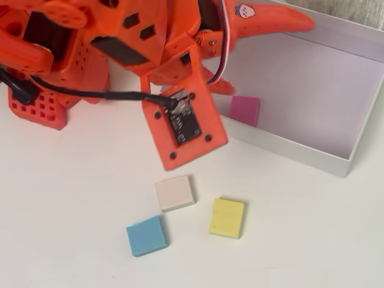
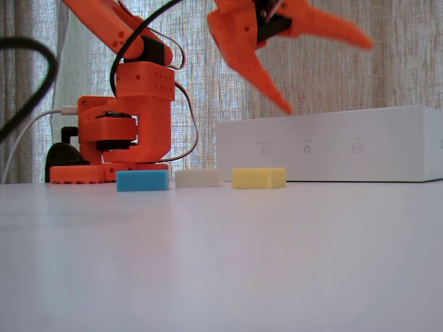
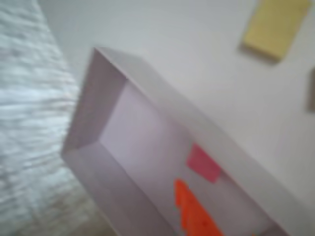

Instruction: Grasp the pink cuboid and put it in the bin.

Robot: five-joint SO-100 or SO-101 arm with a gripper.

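A plain white table stands before a light woven curtain, seen in the fixed view. In the overhead view, left to right, lie the blue block, beige block and yellow block, well apart from the bin. The pink cuboid rests inside it against the near wall. The gripper hangs above, spread wide and empty.
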